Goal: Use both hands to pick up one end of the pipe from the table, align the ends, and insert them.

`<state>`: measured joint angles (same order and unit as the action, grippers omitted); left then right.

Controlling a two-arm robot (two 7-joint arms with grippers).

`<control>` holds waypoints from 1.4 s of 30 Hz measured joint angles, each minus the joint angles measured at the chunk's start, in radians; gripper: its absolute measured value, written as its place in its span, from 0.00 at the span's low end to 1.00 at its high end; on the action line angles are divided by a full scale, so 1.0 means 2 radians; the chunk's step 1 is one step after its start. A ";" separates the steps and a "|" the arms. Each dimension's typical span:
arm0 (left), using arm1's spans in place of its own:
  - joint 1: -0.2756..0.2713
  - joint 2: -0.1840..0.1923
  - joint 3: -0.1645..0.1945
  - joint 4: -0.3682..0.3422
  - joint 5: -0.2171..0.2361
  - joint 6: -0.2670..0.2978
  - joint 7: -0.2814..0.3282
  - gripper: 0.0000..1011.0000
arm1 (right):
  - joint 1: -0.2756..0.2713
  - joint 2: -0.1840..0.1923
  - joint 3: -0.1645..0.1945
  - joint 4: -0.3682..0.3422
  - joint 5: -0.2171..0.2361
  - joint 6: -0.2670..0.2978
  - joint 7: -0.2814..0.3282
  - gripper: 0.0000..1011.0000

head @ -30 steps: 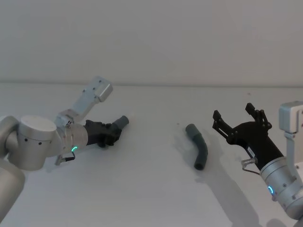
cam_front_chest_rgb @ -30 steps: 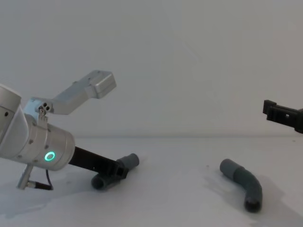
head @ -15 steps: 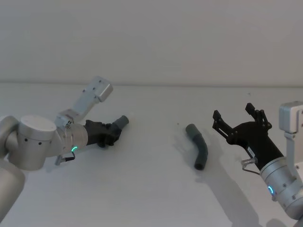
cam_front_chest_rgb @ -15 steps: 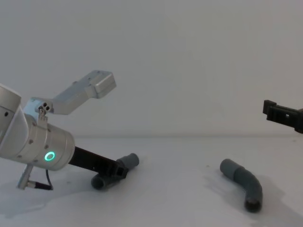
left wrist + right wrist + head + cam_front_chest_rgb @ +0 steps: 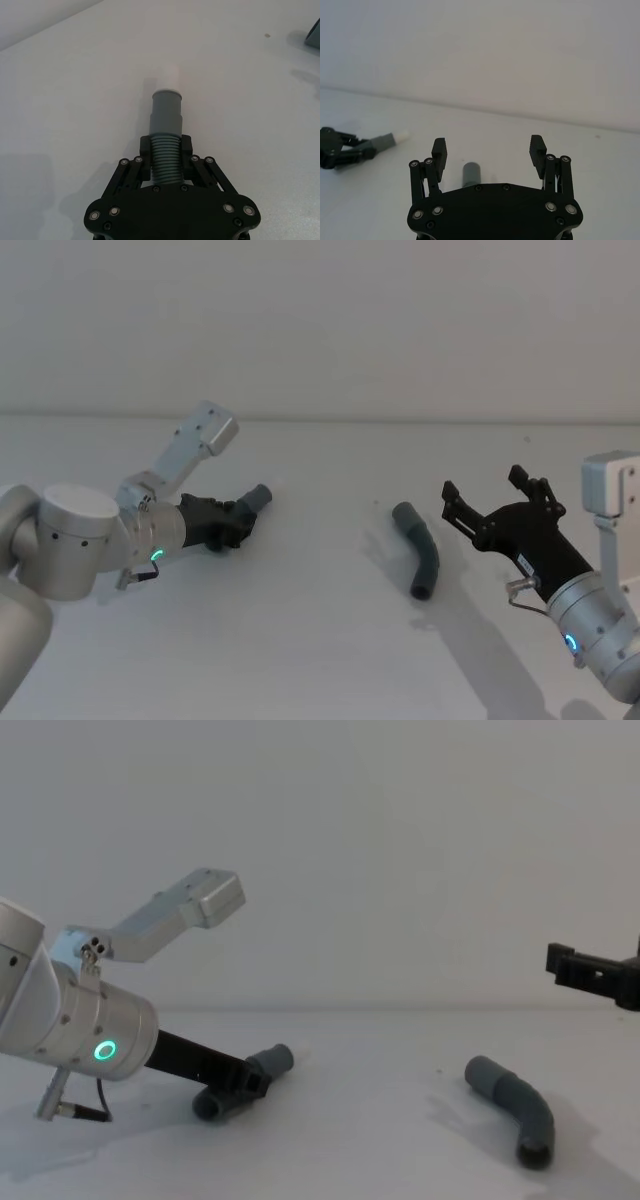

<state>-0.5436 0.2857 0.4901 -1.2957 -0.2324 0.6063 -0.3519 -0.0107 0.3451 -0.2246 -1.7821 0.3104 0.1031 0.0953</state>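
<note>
Two curved dark grey pipe pieces lie on the white table (image 5: 300, 640). My left gripper (image 5: 235, 523) (image 5: 165, 150) (image 5: 245, 1082) is shut on the ribbed body of the left piece (image 5: 257, 498) (image 5: 166, 112) (image 5: 275, 1060), low at the table. That piece's smooth cuff ends in a plain grey rim (image 5: 169, 77) that points away from the gripper. The right piece (image 5: 422, 555) (image 5: 515, 1105) (image 5: 471, 175) lies free. My right gripper (image 5: 485, 485) (image 5: 488, 145) (image 5: 598, 975) hovers open just to its right and above it, with nothing between its fingers.
A plain pale wall stands behind the table's far edge. Bare tabletop lies between the two pieces and in front of them. The right wrist view shows the left gripper (image 5: 332, 150) farther off with its piece.
My right gripper has shifted a little to the left, toward the free pipe piece, still open. The left gripper and its piece have not moved.
</note>
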 joint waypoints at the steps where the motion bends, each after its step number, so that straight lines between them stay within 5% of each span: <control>1: 0.000 0.000 0.000 0.000 0.000 0.000 0.000 0.32 | 0.000 0.001 0.000 -0.001 0.002 0.005 0.002 0.99; 13: 0.000 0.000 0.000 0.000 0.000 0.000 0.000 0.32 | 0.011 0.021 -0.014 -0.013 0.015 0.094 0.032 0.99; 23: 0.000 0.000 0.000 0.000 0.000 0.000 0.000 0.32 | 0.025 0.032 -0.038 -0.011 0.002 0.146 0.044 0.99; 36: 0.000 0.000 0.000 0.000 0.000 0.000 0.000 0.32 | 0.046 -0.002 -0.057 0.014 -0.031 0.189 -0.004 0.99; 42: 0.000 0.000 0.000 0.000 0.000 0.000 0.000 0.32 | 0.063 -0.032 -0.059 0.037 -0.047 0.208 -0.041 0.99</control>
<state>-0.5436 0.2857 0.4901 -1.2957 -0.2324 0.6062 -0.3520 0.1147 0.2802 -0.3434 -1.7085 0.2167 0.5189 0.0130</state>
